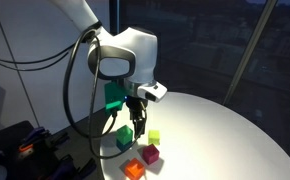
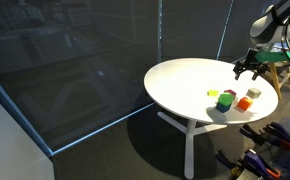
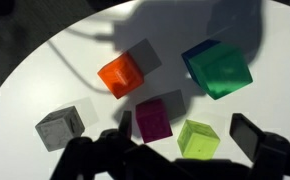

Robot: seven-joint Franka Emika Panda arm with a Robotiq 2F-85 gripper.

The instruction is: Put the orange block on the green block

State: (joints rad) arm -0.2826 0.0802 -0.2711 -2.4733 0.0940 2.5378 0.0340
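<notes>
1. At the far left of my wrist view, a pale grey-white cube (image 3: 60,127) sits alone on the round white table (image 3: 275,90), close to its curved edge
2. Next comes the orange block (image 3: 120,75), flat on the tabletop with nothing gripping it; an exterior view shows this orange block (image 1: 133,169) near the table's rim
3. Just below and to the right of it lies a magenta cube (image 3: 153,118), corner close to corner, though I cannot tell whether the two touch
4. Further right, a yellow-green cube (image 3: 198,140) rests just beside the magenta one, a narrow gap between them
5. Up at the right stands the green block (image 3: 217,68), bright green and stacked on a blue block; its top is bare, and it is well apart from the orange block
6. My claw (image 3: 170,155) is spread wide and holds nothing: one dark finger (image 3: 95,158) shows at the lower left, its partner at the lower right, with the magenta and yellow-green cubes between them; in an exterior view my claw (image 1: 138,120) hovers above the cubes, clear of the table
</notes>
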